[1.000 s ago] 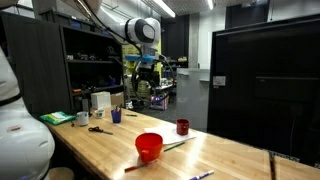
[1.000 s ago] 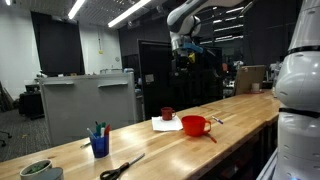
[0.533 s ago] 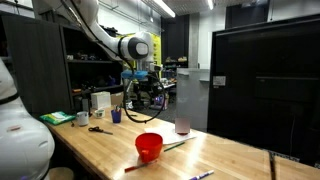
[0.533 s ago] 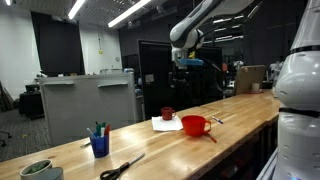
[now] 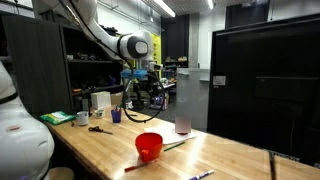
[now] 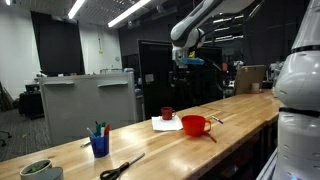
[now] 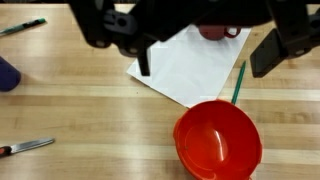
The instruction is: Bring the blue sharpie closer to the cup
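Pretty dim lab or workshop space here. Long strip lights point(image 5: 165, 8) are mounted on a dark ceiling, as seen in both exterior views, and most of the room further back is left in shadow. A light butcher-block workbench point(image 5: 235, 152) is run across the foreground, and its planks and grain can be made out close up in the wrist view. A black shelving unit point(image 5: 85, 60) packed with gear is set behind the bench, and a big black panel point(image 5: 265, 85) is stood to the side. In an exterior view a grey cabinet point(image 6: 90, 105) is parked beyond the bench, with a bit of floor point(image 6: 20, 128) glimpsed beside it.
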Available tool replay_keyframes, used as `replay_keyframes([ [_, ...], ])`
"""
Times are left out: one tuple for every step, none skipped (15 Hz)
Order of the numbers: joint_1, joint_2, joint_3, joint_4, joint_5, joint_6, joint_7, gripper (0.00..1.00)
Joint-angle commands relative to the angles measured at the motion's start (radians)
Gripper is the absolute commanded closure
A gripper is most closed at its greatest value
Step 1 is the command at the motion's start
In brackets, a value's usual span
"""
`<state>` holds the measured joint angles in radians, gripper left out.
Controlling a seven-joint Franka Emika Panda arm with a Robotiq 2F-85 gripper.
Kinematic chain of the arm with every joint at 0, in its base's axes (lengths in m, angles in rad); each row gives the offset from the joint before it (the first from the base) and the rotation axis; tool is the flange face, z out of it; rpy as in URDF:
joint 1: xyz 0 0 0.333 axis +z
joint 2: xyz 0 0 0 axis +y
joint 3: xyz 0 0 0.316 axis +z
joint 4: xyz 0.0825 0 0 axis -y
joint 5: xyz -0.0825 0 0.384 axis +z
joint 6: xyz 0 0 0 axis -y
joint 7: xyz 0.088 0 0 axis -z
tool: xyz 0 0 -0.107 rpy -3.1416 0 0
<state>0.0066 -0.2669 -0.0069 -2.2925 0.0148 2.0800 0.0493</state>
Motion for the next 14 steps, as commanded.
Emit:
replay_keyframes([
  [-0.014, -0.015, 0.006, -0.034, -0.028, 0.022, 0.013, 0.00],
  [-0.020, -0.023, 0.007, -0.051, -0.045, 0.035, 0.023, 0.00],
  [-0.028, -0.030, 0.005, -0.065, -0.062, 0.043, 0.033, 0.00],
  [-0.042, -0.036, 0.003, -0.079, -0.085, 0.057, 0.057, 0.00],
  [-0.055, -0.040, 0.000, -0.090, -0.105, 0.072, 0.079, 0.00],
  [-0.071, -0.038, -0.006, -0.096, -0.128, 0.082, 0.099, 0.00],
  [-0.089, -0.034, -0.012, -0.101, -0.150, 0.095, 0.122, 0.00],
  [-0.106, -0.029, -0.019, -0.105, -0.163, 0.107, 0.140, 0.00],
  [-0.123, -0.021, -0.029, -0.106, -0.176, 0.119, 0.155, 0.00],
  [-0.144, -0.010, -0.043, -0.106, -0.186, 0.132, 0.170, 0.00],
  [-0.160, 0.002, -0.054, -0.106, -0.190, 0.140, 0.183, 0.00],
  [-0.175, 0.017, -0.070, -0.107, -0.185, 0.155, 0.190, 0.00],
  [-0.189, 0.030, -0.082, -0.110, -0.182, 0.173, 0.200, 0.00],
  [-0.202, 0.047, -0.097, -0.113, -0.174, 0.196, 0.207, 0.00],
])
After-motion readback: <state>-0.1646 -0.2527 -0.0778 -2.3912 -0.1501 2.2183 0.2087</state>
